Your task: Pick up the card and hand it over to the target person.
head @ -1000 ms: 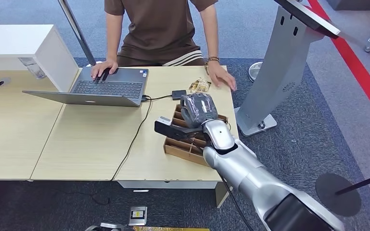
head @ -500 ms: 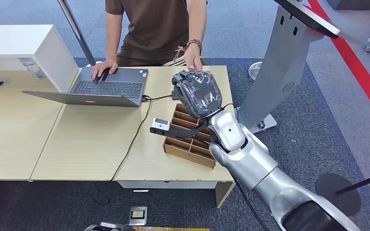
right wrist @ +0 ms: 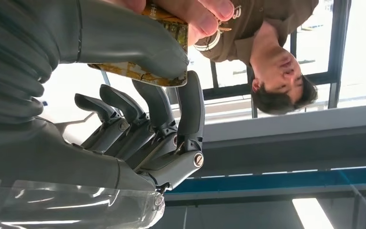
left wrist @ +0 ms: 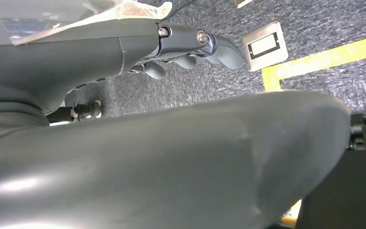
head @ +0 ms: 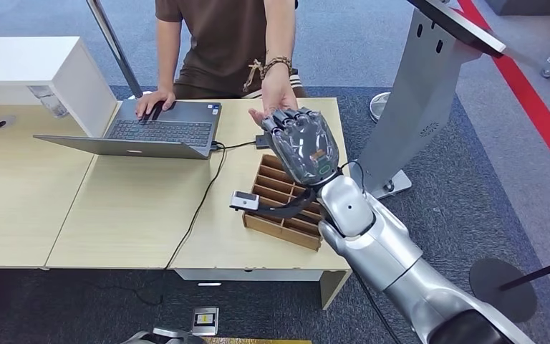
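Setting: blue-grey carpet is seen around a pale wooden desk, with a grey kiosk stand to the robot's right.
Person: a person in a brown shirt is seated across the desk, one hand on a laptop, the other, the person's hand, stretched forward palm-up.
Tray: a brown divided organiser is set near the desk's right end, under the raised arm.
Right hand: the right hand is lifted above the organiser toward the person; its thumb and a finger are pinched on the card.
Card: the card, gold and patterned, is seen in the right wrist view clamped under the thick thumb, with the person's fingertips already laid on its far end.
Key relation: the card's long axis is judged to run from the robot's grip out toward the person, whose palm lies just beyond the fingertips.
Left hand: the left hand is hung low over the carpet, fingers loosely curled, nothing held.
Next: a release is judged due once the card is gripped by the person.
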`<state>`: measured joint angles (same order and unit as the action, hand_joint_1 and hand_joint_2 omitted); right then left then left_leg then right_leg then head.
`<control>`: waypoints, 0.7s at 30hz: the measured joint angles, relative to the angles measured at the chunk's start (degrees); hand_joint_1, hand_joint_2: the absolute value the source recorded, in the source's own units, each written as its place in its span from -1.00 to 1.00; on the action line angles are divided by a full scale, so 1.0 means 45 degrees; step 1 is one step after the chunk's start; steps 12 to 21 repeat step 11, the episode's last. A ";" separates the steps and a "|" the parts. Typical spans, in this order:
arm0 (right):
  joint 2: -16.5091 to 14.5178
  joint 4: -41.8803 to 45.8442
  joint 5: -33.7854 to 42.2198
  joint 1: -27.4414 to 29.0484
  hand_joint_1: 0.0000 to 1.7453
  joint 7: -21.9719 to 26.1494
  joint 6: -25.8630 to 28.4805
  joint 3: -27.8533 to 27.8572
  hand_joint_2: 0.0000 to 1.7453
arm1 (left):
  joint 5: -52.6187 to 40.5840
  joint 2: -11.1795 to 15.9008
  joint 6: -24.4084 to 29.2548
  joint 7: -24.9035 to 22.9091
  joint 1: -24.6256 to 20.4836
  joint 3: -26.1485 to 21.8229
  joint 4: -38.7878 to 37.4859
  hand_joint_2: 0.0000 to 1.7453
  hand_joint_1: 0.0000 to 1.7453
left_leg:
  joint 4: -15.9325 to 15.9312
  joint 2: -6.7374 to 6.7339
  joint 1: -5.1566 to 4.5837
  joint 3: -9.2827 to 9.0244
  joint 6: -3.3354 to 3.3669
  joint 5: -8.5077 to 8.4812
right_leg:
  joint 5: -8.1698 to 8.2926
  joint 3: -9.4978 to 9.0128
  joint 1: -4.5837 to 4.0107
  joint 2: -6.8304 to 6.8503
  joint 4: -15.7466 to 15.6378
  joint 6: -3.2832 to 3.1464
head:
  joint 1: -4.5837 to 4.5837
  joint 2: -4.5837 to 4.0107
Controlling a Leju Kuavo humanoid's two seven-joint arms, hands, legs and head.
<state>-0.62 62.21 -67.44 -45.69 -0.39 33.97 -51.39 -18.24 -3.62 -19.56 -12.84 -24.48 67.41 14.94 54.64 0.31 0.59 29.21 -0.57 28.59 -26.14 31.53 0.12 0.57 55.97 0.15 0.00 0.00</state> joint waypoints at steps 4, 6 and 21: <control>-0.0347 -0.0465 0.2292 0.0150 -1.00 0.0663 -0.0568 0.0412 1.00 | 0.0057 0.0052 0.0086 -0.0062 0.0069 -0.0192 0.0005 -1.00 -1.00 | 0.0000 -0.0009 0.0002 -0.0007 -0.0007 0.0009 | -0.0008 0.0001 -0.0002 -0.0008 0.0006 -0.0006 | 0.0000 0.0000; -0.0510 -0.0509 0.3797 0.0216 -1.00 0.0925 -0.1338 0.0648 1.00 | 0.0104 0.0093 0.0146 -0.0099 0.0122 -0.0276 0.0017 -1.00 -1.00 | -0.0001 -0.0011 0.0003 -0.0007 -0.0008 0.0008 | -0.0007 0.0001 -0.0002 -0.0010 0.0006 -0.0007 | 0.0000 0.0000; -0.0427 0.0058 0.5886 0.0427 -1.00 0.1055 -0.2211 0.0996 1.00 | 0.0106 0.0132 0.0264 -0.0114 0.0189 -0.0350 0.0034 -1.00 -1.00 | -0.0007 -0.0033 0.0000 -0.0006 -0.0005 -0.0002 | 0.0009 0.0008 0.0001 -0.0033 0.0002 -0.0005 | 0.0000 0.0000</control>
